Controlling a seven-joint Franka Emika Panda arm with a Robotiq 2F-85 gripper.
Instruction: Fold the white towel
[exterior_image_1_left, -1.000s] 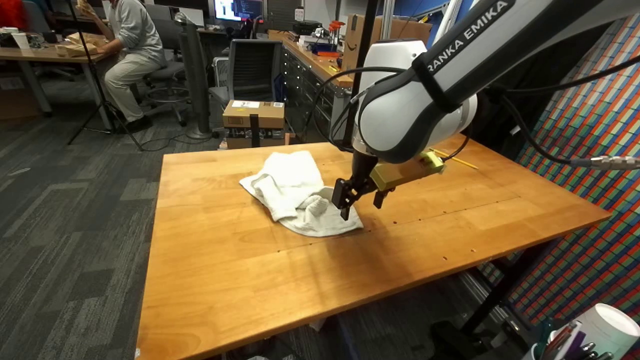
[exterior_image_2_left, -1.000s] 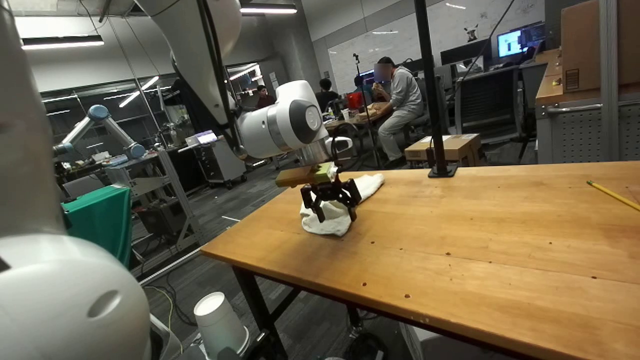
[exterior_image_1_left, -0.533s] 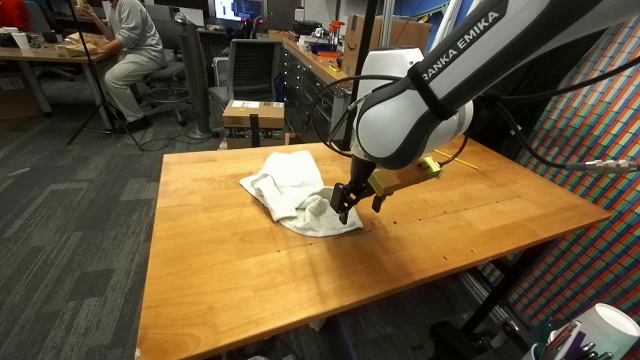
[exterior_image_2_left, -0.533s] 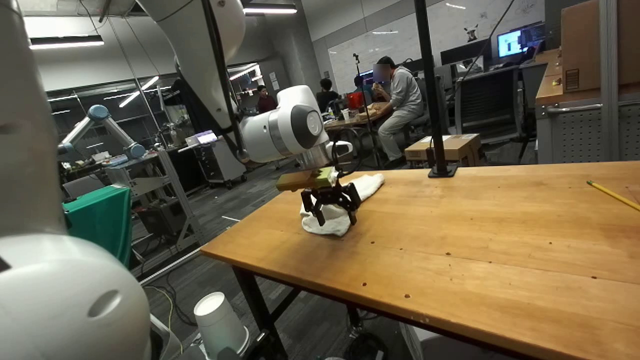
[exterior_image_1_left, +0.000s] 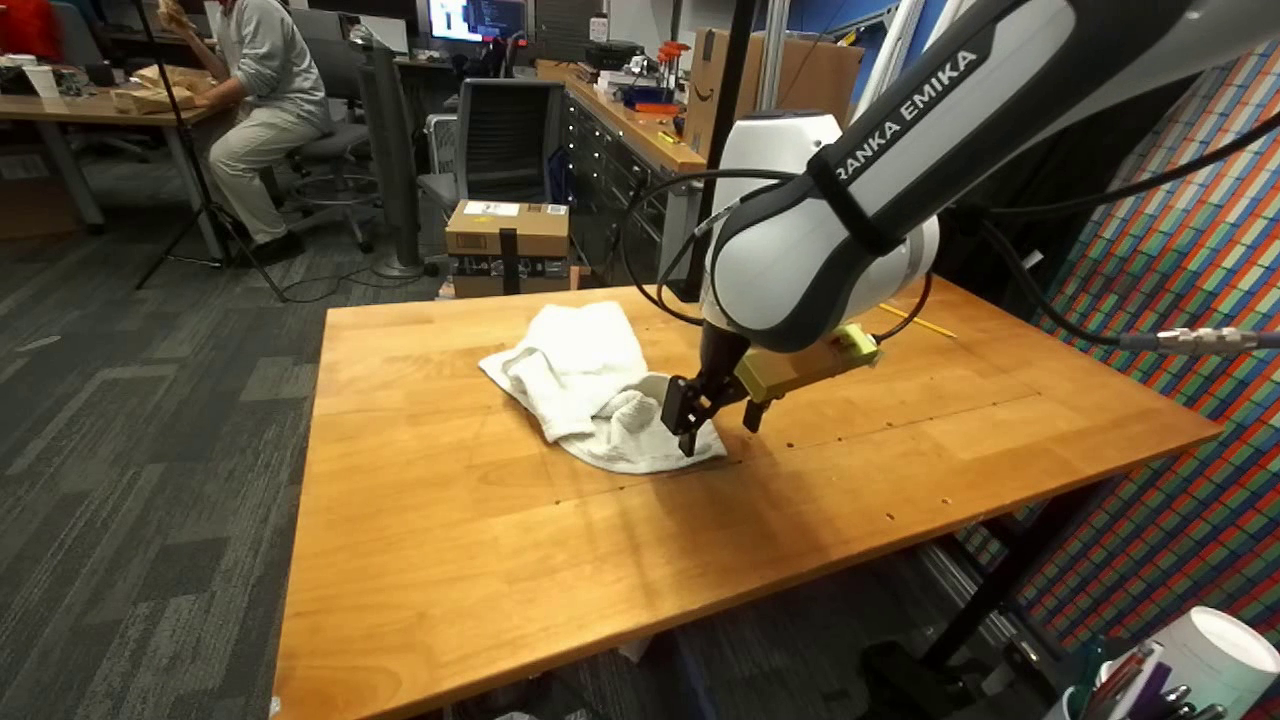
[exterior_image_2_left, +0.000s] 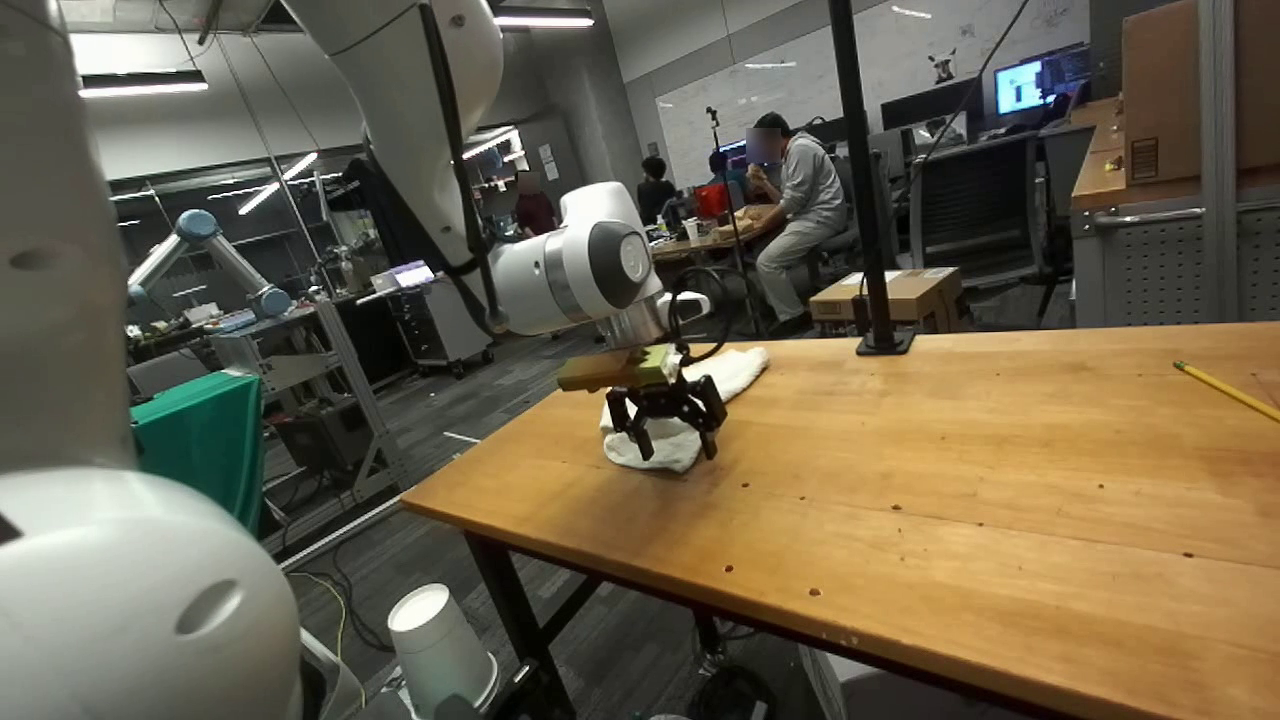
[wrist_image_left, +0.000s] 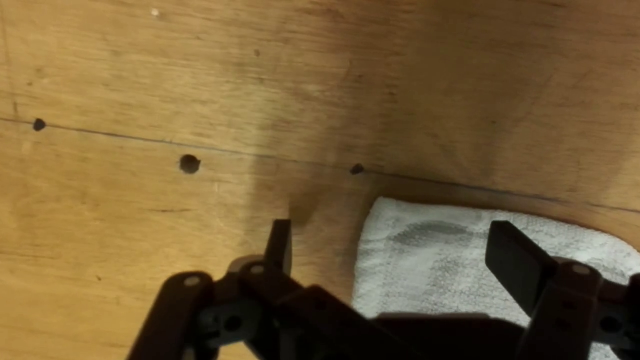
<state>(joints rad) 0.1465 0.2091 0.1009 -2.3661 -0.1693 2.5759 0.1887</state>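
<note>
white towel on the tabletop, rumpled and partly doubled over, with one corner lying flat. jaws spread wide at that corner, holding nothing. in the wrist view, one finger shows over the cloth, the other finger over wood just beyond the towel's edge. contact with the cloth: cannot tell. yellow pencil, seen in both exterior views, on the tabletop, well apart from the towel.

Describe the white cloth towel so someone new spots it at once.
Start at the light-brown wooden table. Near the black two-fingered gripper lies a crumpled white cloth towel. Unlike the thin yellow pencil on the same table, it's broad, white and rumpled.
</note>
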